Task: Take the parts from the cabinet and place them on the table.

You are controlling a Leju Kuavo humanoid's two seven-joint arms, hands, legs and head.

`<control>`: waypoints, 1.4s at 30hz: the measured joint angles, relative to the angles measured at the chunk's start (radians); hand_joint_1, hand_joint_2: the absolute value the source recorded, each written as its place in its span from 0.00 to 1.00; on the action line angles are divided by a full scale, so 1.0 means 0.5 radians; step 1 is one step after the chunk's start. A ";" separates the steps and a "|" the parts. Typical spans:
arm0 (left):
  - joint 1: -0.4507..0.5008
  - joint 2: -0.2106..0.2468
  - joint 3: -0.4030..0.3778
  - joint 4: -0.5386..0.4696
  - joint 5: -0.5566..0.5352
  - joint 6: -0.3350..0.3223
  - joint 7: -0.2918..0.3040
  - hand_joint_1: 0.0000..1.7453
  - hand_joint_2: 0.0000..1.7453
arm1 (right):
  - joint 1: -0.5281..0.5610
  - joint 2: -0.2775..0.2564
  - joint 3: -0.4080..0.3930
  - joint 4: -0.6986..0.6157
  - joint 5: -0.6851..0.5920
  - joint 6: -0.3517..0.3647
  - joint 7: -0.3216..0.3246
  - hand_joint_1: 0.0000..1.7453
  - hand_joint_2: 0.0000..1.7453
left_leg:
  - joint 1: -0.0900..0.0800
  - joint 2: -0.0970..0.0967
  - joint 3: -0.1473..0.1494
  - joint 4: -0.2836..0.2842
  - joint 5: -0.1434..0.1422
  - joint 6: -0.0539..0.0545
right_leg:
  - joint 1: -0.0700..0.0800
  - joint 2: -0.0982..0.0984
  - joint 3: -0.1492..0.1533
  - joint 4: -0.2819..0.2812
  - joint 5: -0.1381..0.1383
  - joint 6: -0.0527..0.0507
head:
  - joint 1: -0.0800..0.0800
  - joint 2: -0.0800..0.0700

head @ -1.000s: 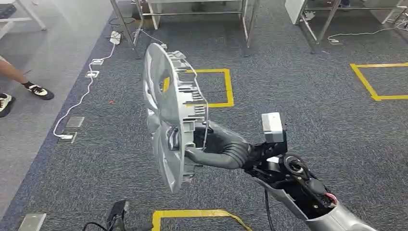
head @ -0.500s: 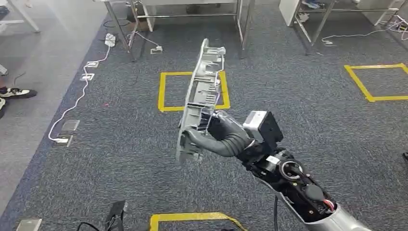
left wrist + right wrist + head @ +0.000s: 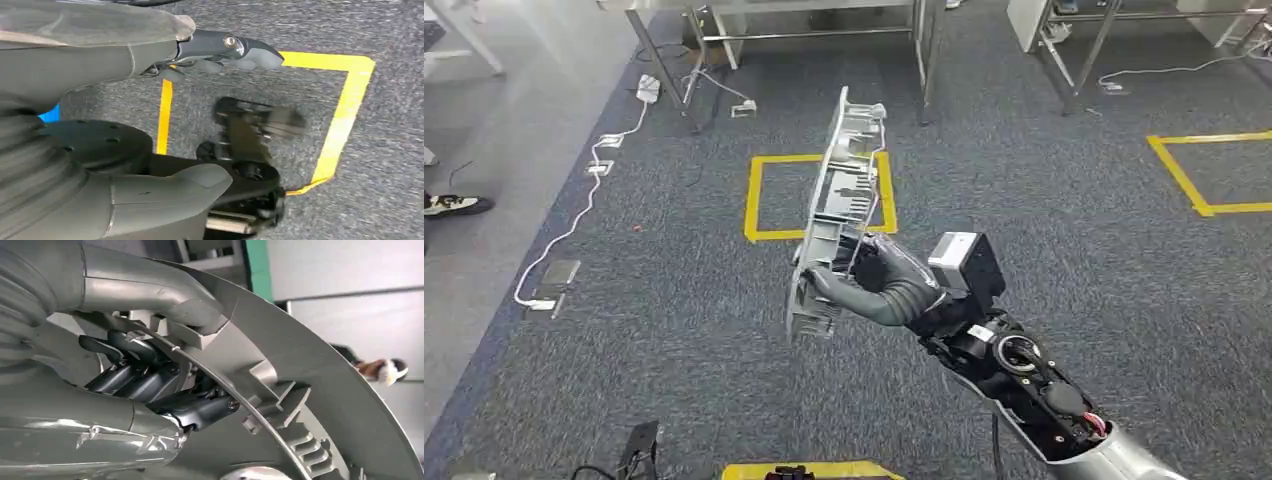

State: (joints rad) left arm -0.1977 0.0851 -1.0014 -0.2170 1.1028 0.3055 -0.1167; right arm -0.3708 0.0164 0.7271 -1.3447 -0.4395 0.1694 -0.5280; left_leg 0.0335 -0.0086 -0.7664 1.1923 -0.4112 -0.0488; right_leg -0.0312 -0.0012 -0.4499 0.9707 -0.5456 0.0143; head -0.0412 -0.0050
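Carpet (image 3: 674,330), blue-grey and speckled, spreads under everything I see from my head. Far ahead stand the metal legs of grey-framed tables (image 3: 924,50). A square outline of yellow tape (image 3: 754,195) lies on the floor just beyond the part I carry, and a corner of another yellow tape outline (image 3: 1184,180) shows far to the right. At the far left, a white cable with power strips (image 3: 589,195) trails along the edge where the carpet meets a pale grey floor strip (image 3: 484,270).

My silver right arm (image 3: 1034,400) reaches in from the near right. My right hand (image 3: 874,285) grips the large round silver-grey plastic wheel cover (image 3: 834,210), held in the air over the carpet, near the middle of the scene. The cover stands almost on edge, tilted, its ribbed inner side with clips turned toward the right. In the right wrist view my thick grey thumb (image 3: 150,290) presses on one side of the rim while my dark fingers (image 3: 150,380) curl behind a thin wire ring on the cover's inner face.

My left hand (image 3: 220,50) hangs low over the carpet, beside a yellow tape corner; its dark fingers are stretched out and hold nothing.

A person's shoe (image 3: 454,203) shows at the far left edge.
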 joint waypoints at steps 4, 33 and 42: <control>0.012 0.000 -0.002 0.000 -0.040 -0.030 0.027 0.00 1.00 | 0.019 -0.002 -0.038 -0.005 -0.014 -0.022 0.025 1.00 1.00 | -0.058 0.030 0.173 -0.411 0.164 0.081 | 0.008 -0.003 0.098 -0.076 -0.081 0.040 | -0.014 0.000; 0.132 -0.102 -0.034 0.001 -0.070 -0.040 0.071 0.00 1.00 | 0.253 -0.159 -0.270 -0.185 -0.078 -0.115 0.049 1.00 1.00 | -0.039 0.024 0.169 -0.493 0.155 0.018 | -0.004 0.024 0.033 -0.113 0.064 0.004 | -0.025 0.000; 0.046 -0.102 -0.037 0.001 -0.111 -0.056 0.076 0.00 1.00 | 0.206 -0.162 -0.310 -0.292 -0.008 -0.166 -0.023 1.00 1.00 | -0.054 -0.002 0.264 -0.526 0.118 0.118 | 0.025 0.018 -0.140 0.431 -0.313 0.065 | 0.045 0.000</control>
State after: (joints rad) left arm -0.1745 0.0340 -1.0197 -0.2163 1.0475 0.2773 -0.0790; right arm -0.2676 -0.0645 0.5722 -1.4908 -0.4433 0.0862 -0.5394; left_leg 0.0066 -0.0097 -0.6344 0.9293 -0.3520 0.0103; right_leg -0.0187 0.0076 -0.5198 1.1861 -0.7021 0.0470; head -0.0187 -0.0050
